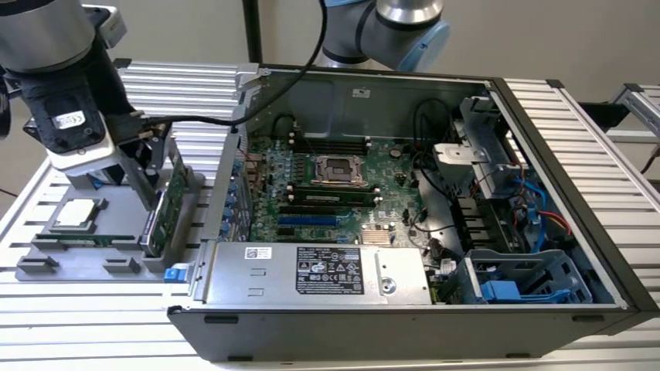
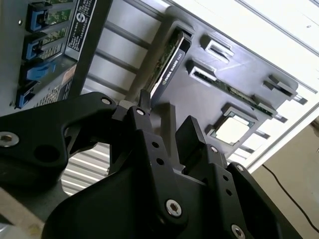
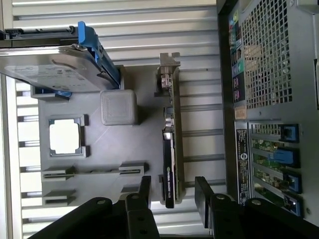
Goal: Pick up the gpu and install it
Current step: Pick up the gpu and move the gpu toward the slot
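The gpu (image 3: pixel 169 144) stands on its long edge in a slot of the gray tray (image 3: pixel 124 144), at the side of the tray nearest to the computer case (image 1: pixel 392 340). The gripper (image 3: pixel 174 185) is over this side of the tray. Its fingers (image 3: pixel 204 196) are wide open and hold nothing. They are still above the card, around the middle of its length, and not yet astride it.

I judge that the step in hand is the grasp. To do it well, the card should be in the middle between the fingers before they close, so that neither finger pushes it sideways in the slot. The fingers should meet flat board, not small components. The pull should go straight out of the tray, without tilt.
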You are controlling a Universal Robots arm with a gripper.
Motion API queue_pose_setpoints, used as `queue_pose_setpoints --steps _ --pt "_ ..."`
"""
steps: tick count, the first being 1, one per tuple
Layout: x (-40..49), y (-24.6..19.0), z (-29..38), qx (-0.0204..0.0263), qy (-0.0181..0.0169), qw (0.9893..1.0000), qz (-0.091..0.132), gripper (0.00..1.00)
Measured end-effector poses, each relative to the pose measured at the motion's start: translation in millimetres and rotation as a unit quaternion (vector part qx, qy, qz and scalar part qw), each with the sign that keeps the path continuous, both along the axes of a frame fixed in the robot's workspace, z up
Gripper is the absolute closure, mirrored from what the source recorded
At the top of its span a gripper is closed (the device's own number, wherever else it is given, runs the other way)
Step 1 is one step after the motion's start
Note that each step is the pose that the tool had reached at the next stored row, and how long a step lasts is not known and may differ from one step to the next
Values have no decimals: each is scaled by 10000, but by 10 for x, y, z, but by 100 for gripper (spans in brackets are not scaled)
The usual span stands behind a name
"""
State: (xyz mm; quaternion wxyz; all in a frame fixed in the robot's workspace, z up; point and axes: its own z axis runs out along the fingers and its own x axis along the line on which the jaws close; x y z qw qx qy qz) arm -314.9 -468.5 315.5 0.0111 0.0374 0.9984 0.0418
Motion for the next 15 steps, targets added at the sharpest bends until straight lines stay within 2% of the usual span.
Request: queue_pose_setpoints --steps 15 --pt "0 0 -197 0 1 10000 0 0"
